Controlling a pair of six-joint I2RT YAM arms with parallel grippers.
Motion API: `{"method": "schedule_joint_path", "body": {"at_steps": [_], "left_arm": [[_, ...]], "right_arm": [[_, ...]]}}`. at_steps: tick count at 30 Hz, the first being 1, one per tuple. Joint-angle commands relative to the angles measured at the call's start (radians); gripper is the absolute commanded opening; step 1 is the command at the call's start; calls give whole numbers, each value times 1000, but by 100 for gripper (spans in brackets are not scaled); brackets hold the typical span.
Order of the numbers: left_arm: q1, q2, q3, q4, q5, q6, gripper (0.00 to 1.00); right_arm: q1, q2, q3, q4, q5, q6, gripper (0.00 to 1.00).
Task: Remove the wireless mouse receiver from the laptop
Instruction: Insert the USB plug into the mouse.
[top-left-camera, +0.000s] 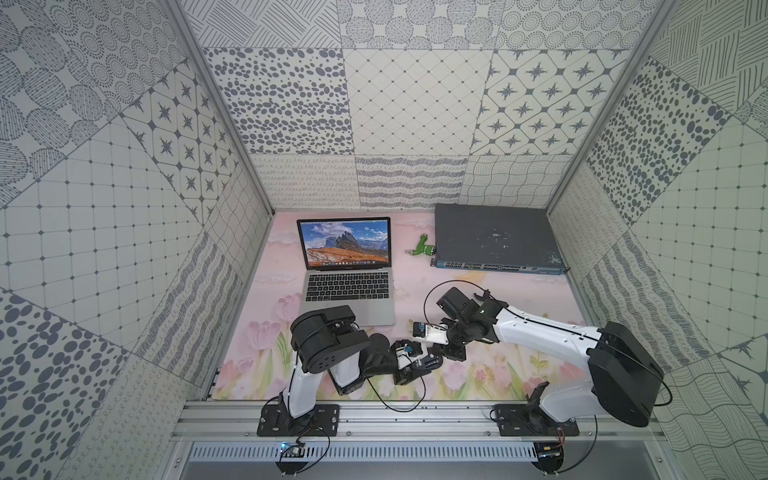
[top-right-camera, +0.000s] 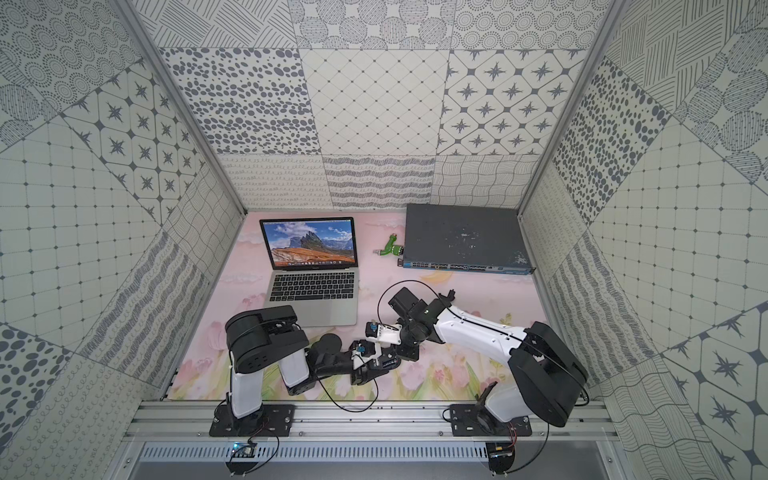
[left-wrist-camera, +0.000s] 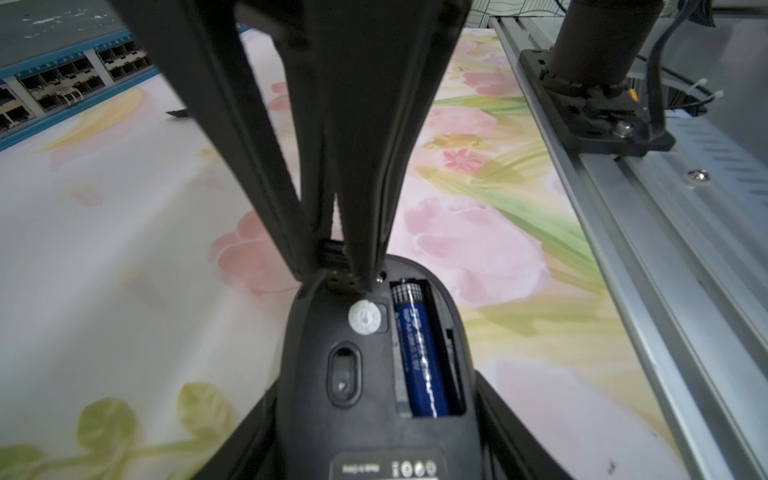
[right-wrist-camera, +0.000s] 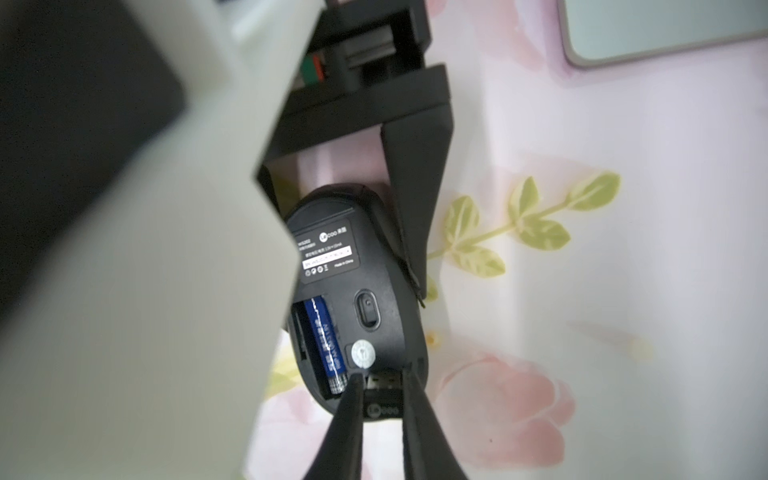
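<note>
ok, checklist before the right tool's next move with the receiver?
1. Receiver out of the laptop: ok. The receiver sits in the right tool, apart from the laptop.
2. Right tool grip: ok, shut on the receiver's black body, metal plug pointing at the mouse.
3. Left tool grip: ok, holds the mouse by its sides, underside up.
4. Plug in the mouse's end slot: cannot tell how deep.
5. Battery cover: not ok, off, battery exposed.
</note>
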Motion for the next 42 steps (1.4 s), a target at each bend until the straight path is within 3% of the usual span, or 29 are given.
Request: {"method": "schedule_joint_path", "body": {"at_steps": [1,29,42], "left_arm": [[4,7,0,-130,-1,5,59],[3,4,6,-142,3,6,59],[3,4,7,-146,0,6,59]], "right_arm": [[21,32,-8,-29,4,-25,2],[34,90,23,-54,82,-108,3],[47,120,12,-59,82,-112,13]]}}
